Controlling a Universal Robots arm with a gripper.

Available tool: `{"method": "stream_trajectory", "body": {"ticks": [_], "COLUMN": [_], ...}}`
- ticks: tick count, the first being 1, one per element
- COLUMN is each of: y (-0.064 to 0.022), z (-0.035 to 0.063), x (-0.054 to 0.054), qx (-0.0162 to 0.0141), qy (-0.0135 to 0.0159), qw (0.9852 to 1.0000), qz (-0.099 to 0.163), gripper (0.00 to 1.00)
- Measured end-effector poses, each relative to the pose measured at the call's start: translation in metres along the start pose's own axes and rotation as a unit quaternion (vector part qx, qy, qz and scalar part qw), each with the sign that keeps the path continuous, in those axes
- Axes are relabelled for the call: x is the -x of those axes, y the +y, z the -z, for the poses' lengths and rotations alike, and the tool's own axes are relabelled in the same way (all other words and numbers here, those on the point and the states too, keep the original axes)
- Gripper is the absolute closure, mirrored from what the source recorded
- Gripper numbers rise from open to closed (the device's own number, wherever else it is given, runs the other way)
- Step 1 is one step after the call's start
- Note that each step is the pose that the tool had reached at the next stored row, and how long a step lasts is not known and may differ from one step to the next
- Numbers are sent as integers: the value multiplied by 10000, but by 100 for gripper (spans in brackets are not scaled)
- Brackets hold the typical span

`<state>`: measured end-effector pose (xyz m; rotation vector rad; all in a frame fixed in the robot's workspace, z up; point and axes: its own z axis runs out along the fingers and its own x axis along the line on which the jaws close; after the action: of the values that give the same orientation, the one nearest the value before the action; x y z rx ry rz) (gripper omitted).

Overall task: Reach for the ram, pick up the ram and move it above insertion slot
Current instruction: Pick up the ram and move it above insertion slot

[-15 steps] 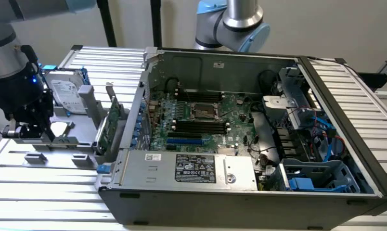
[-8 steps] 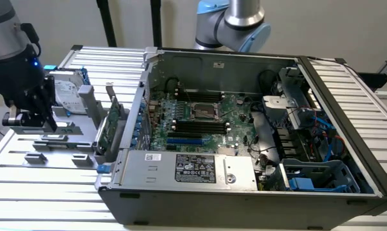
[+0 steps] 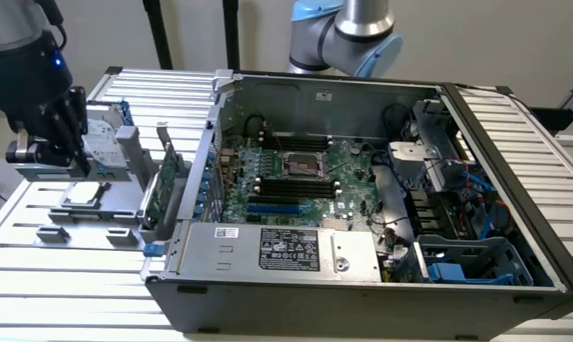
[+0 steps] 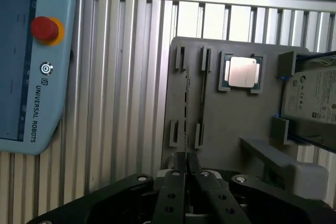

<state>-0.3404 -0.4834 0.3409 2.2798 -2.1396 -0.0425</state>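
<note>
The ram (image 3: 152, 199) is held in my gripper above the grey holder (image 3: 87, 231), outside the computer case, next to a taller green expansion card (image 3: 170, 169). In the wrist view the ram (image 4: 203, 95) shows edge-on as a thin dark line over the holder (image 4: 231, 124). My black gripper (image 3: 63, 153) hangs over the holder's far end, beside the hard drive, with the ram in its fingers. Its fingers (image 4: 178, 182) are shut on the thin ram. The black memory slots (image 3: 291, 187) lie on the motherboard inside the open case.
A silver hard drive (image 3: 101, 139) with blue rails and a CPU (image 4: 242, 72) sit in the same holder. A teach pendant (image 4: 31, 61) with a red stop button lies on the ribbed table. The case wall (image 3: 206, 164) separates the holder from the motherboard.
</note>
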Motion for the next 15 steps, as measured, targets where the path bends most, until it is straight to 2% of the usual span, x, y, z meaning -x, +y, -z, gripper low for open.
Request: {"method": "stream_trajectory", "body": {"ticks": [4, 8, 13, 15], "y": [-130, -304, -524, -614], "z": [182, 347, 524, 572], "x": [-8, -18, -30, -36], "qx": [-2, -1, 4, 9], "qy": [-42, -88, -144, -157], "qw": [10000, 10000, 9999, 9999], "qz": [25, 41, 50, 51], "gripper": [87, 87, 87, 87]}}
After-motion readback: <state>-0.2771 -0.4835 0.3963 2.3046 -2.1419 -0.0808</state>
